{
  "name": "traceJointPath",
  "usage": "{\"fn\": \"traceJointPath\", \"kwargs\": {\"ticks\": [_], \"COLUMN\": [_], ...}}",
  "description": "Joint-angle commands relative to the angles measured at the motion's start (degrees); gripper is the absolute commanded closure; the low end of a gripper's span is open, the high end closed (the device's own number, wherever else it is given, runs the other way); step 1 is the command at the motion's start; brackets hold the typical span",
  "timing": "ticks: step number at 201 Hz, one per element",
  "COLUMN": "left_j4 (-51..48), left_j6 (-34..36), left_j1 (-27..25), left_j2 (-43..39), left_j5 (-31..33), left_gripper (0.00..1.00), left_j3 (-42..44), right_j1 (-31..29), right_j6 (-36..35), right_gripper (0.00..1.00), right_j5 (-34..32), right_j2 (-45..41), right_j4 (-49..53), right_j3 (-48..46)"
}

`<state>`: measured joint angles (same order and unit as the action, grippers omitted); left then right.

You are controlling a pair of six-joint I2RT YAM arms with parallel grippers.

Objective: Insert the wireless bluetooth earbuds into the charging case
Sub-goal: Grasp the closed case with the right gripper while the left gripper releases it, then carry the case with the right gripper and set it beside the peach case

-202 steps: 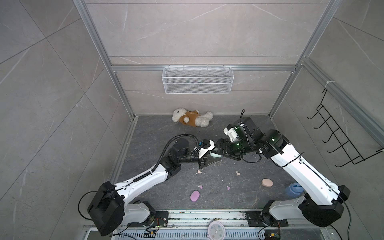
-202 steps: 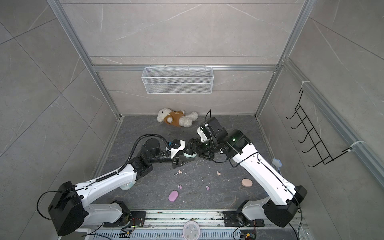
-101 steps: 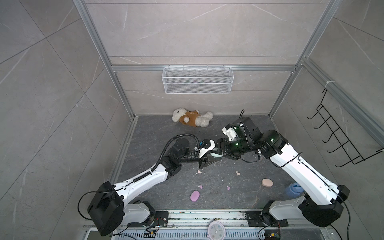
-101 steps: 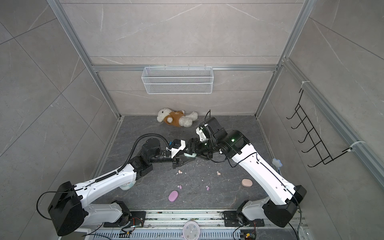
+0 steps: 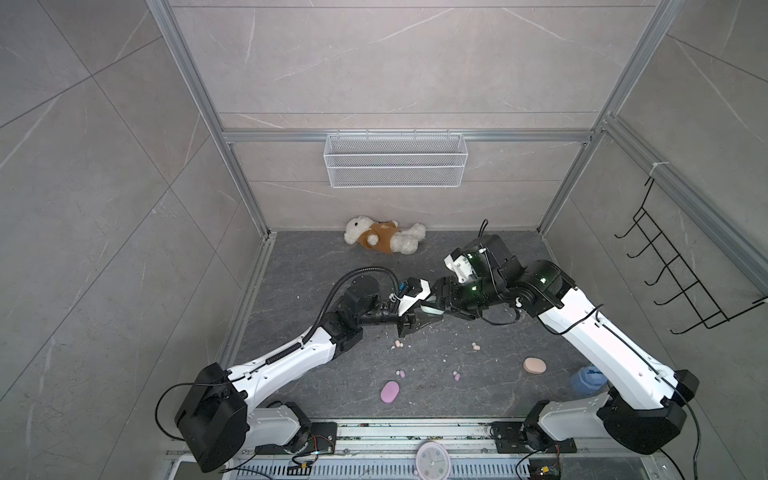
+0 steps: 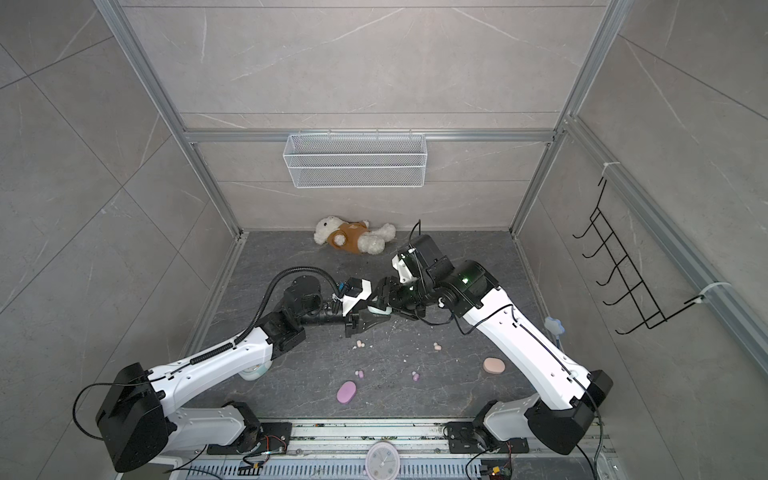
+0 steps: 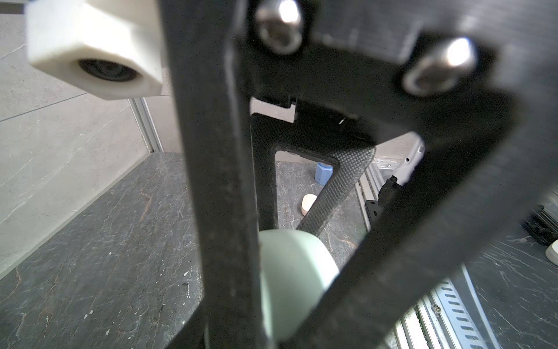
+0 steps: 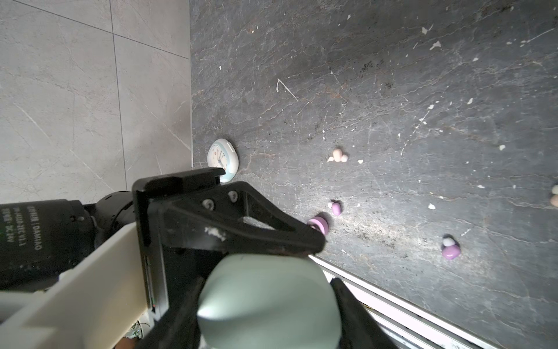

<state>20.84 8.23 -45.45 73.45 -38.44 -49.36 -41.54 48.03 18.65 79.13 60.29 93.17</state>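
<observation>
Mint-green case (image 8: 268, 299) sits clamped in left gripper (image 5: 424, 315); right gripper (image 5: 439, 301) straddles it, grip unclear.

- teddy bear (image 5: 384, 240) in a brown top, lying by the back wall;
- white wire basket (image 5: 394, 166) hung on that wall;
- black hook rack (image 5: 681, 274) on the side wall;
- round clock (image 5: 432, 459) at the front rail

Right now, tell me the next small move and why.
Probably close the right hand onto the green case. The left hand clamps it above the floor, the right hand straddles it, and earbuds lie loose below; the case looks shut, so it likely needs prying open.
</observation>
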Motion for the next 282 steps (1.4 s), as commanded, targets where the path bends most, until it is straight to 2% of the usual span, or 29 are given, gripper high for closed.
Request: {"fn": "traceJointPath", "kwargs": {"ticks": [1, 31, 53, 84, 116, 158, 185, 213, 241, 282], "left_j4": [1.59, 1.65, 1.88, 0.55, -2.42, -6.75, -8.73, -9.24, -8.91, -8.91], "left_j6": [1.47, 0.79, -0.13, -2.12, -4.47, -6.26, -6.38, -6.32, -6.38, -6.30], "left_j1": [-0.36, -0.34, -0.36, -0.42, -0.39, -0.28, -0.30, -0.32, -0.28, -0.28], "left_j2": [-0.12, 0.01, -0.24, -2.33, -6.12, -11.33, -13.57, -14.38, -14.10, -14.31], "left_j5": [0.41, 0.66, 1.38, 4.85, 9.99, 15.77, 17.55, 18.59, 18.62, 19.26], "left_gripper": [0.69, 0.52, 0.27, 0.00, 0.00, 0.00, 0.00, 0.00, 0.00, 0.00], "left_j3": [-3.09, -3.02, -2.34, 0.26, 4.63, 8.29, 8.96, 9.37, 9.46, 9.56], "right_j1": [-0.32, -0.13, 0.79, 4.40, 11.49, 22.15, 26.90, 32.92, 36.33, 36.95], "right_j6": [-0.31, -0.61, -1.45, -3.38, -6.45, -9.76, -11.83, -12.87, -12.97, -11.05], "right_gripper": [0.46, 0.47, 0.47, 0.47, 0.46, 0.46, 0.46, 0.47, 0.47, 0.46], "right_j5": [0.34, -2.67, -4.65, -7.87, -9.98, -13.12, -18.04, -16.45, -16.39, -17.86], "right_j2": [-0.39, -1.34, -2.12, -4.56, -7.57, -11.22, -11.39, -11.42, -8.77, -6.24], "right_j4": [-1.32, 0.09, 1.80, 4.64, 4.83, 0.02, -2.56, -8.39, -13.85, -15.72], "right_j3": [-0.09, -0.22, -0.68, -3.88, -13.54, -30.11, -39.05, -47.84, -53.16, -54.66]}}
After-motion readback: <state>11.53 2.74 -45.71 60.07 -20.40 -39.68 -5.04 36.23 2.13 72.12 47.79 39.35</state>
